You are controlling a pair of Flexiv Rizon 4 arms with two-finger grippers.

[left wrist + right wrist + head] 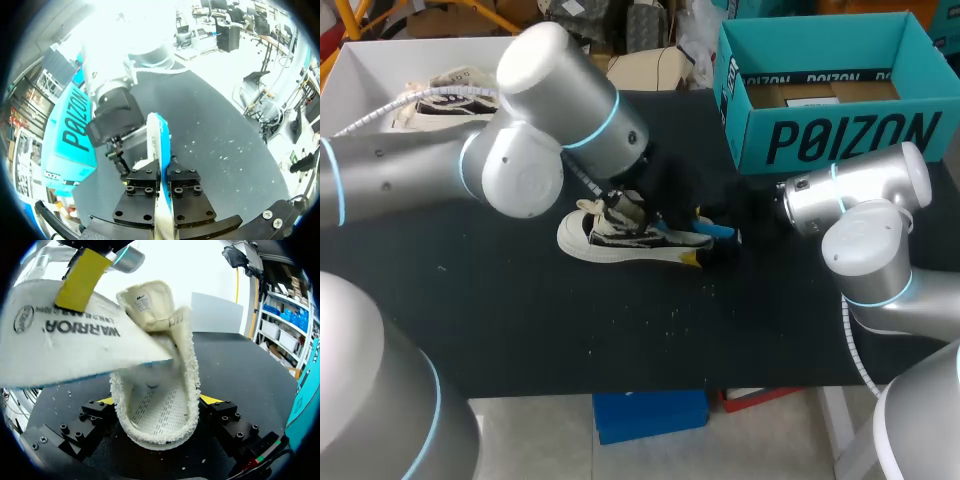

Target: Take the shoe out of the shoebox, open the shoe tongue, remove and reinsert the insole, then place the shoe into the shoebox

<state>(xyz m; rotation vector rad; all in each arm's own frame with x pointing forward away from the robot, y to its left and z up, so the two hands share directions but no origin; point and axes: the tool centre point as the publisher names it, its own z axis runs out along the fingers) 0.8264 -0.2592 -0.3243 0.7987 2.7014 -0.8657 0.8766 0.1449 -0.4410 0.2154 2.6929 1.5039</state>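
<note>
Surface: black table point(520, 320) with pale crumbs on it.
Left: my left gripper point(162, 172) pinches the insole point(75, 340), which runs out ahead of the fingers.
Middle: shoe point(635, 238) lies mid-table between both grippers.
Right: my right gripper point(159, 401) clamps the shoe from both sides.
Far right: teal shoebox point(840, 135) stands open at the back.

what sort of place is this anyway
Probably a robot lab test bench: at a black table the right arm holds a shoe, the left arm its insole, beside a teal shoebox.
</note>
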